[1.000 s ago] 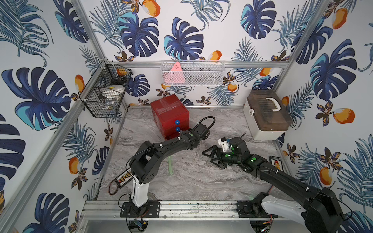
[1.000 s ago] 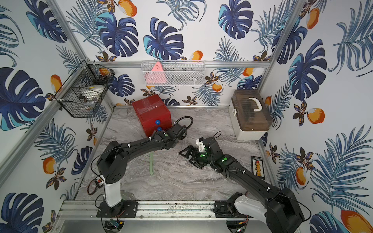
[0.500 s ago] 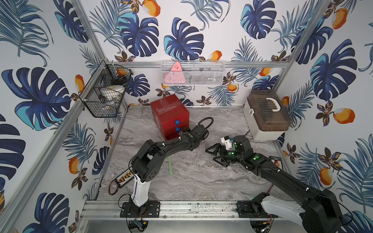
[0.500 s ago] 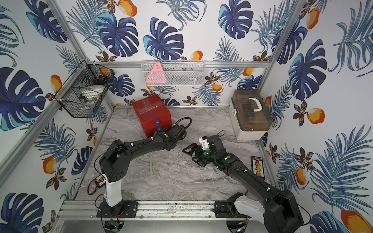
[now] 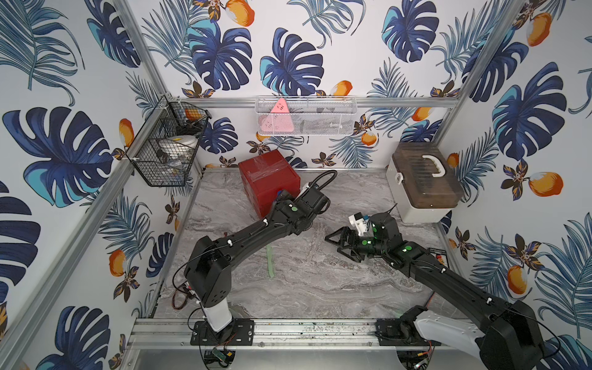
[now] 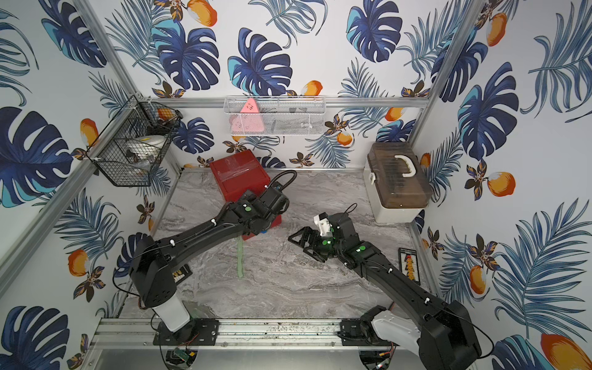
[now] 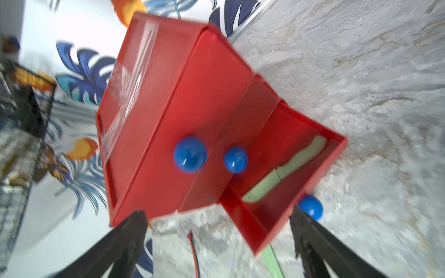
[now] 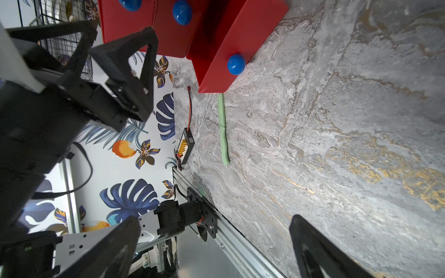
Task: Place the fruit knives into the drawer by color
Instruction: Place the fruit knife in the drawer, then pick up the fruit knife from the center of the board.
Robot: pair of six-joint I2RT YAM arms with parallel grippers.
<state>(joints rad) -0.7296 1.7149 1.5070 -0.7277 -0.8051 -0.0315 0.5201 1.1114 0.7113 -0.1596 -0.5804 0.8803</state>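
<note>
**Fruit knife [image 7: 286, 168] lies in bottom drawer [image 7: 243, 226] as left jaws spring apart**

The mint-green knife rests inside the pulled-out bottom drawer of the red chest [image 5: 267, 177], straight ahead of the left jaws. Those jaws were closed a second ago. They now stand wide apart with nothing between them. The drawer's blue knob [image 7: 310, 207] sits just beside one of their fingers [image 7: 310, 243].

A second mint-green knife [image 5: 270, 261] lies flat on the marble tabletop [image 5: 320, 288], behind the left jaws and under that arm. One end reaches the front of the open drawer. It has not shifted since the earlier frame, and it is off to one side of the right jaws, well apart from them.

The right jaws are spread wide and empty above the tabletop, in much the same spot as a second ago.
</note>
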